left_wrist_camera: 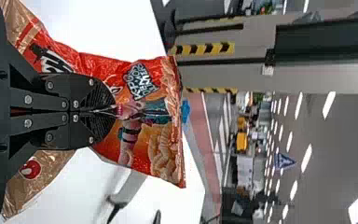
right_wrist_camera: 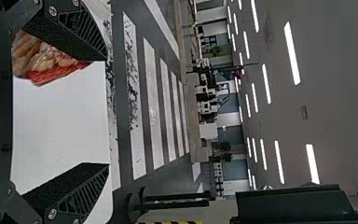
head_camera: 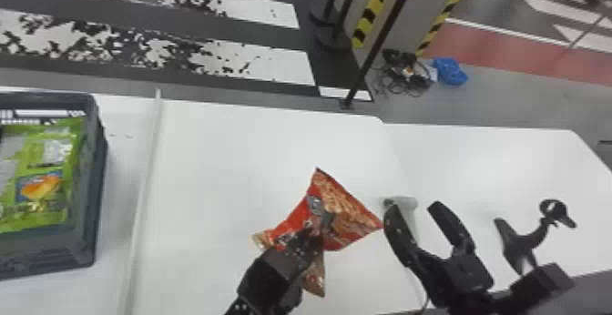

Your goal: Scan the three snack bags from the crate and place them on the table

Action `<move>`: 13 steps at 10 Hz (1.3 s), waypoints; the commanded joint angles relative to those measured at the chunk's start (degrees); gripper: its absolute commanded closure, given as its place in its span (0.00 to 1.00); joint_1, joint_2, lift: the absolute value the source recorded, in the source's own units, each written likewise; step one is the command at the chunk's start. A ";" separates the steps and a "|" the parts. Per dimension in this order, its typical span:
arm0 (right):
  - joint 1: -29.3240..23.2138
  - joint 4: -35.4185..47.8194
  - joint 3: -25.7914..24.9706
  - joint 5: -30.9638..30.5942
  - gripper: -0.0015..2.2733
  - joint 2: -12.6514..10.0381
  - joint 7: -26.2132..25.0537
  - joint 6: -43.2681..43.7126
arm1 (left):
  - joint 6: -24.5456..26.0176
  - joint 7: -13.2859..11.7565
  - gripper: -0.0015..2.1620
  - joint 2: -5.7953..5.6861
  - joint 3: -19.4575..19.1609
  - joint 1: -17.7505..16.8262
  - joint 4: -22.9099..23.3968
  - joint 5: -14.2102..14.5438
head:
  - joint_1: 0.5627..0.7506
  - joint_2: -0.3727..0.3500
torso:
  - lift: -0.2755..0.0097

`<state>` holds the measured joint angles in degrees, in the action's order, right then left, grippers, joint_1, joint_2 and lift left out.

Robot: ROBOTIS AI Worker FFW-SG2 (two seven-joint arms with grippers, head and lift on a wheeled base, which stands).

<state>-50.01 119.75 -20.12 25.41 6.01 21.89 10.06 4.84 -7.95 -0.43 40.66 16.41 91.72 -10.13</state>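
Observation:
My left gripper is over the middle of the white table, shut on a red snack bag. In the left wrist view the left gripper pinches the red bag, whose ends spread out on both sides of the fingers. Just right of the bag's corner, my right gripper stands open with nothing between its fingers. The right gripper has part of the red bag beside one finger in the right wrist view. A green snack bag lies in the dark crate at the far left.
A pale grey cylindrical object lies on the table behind the right gripper. Farther right is a black stand-like object. A raised seam runs between crate and bag. Dark poles stand beyond the table.

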 commanded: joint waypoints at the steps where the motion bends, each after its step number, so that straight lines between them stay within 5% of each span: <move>1: 0.00 -0.13 0.09 0.08 0.06 0.05 0.09 0.00 | -0.30 -2.95 0.99 0.58 0.30 -1.29 -4.53 0.55 | 0.70 0.03 | 0.84; 4: 0.09 -0.13 0.88 0.08 0.06 0.05 0.18 0.00 | -0.30 -7.61 0.99 0.58 0.39 -3.14 -10.25 2.22 | 0.70 0.03 | 0.84; 6: 0.09 -0.13 1.23 0.08 0.06 0.05 0.26 0.00 | -0.83 -7.96 0.95 0.58 0.83 -3.32 -11.04 2.57 | 0.70 0.03 | 0.84; 8: 0.09 -0.22 1.23 0.08 0.06 0.05 0.35 0.00 | -1.71 -5.32 0.00 0.58 1.18 -3.32 -11.04 1.61 | 0.70 0.03 | 0.84; 10: 0.09 -0.40 1.32 0.08 0.06 0.14 0.61 0.00 | -3.99 -0.66 0.03 0.58 1.27 -3.32 -10.51 0.46 | 0.70 0.03 | 0.84; 13: -0.26 -0.57 0.70 0.25 0.06 0.41 1.05 0.00 | -11.03 1.01 0.03 0.58 -2.43 -0.94 -6.82 0.02 | 0.70 0.03 | 0.84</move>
<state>-50.19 119.21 -19.29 25.63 6.40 22.91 10.06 -4.87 -6.88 0.00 38.96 14.75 83.91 -10.09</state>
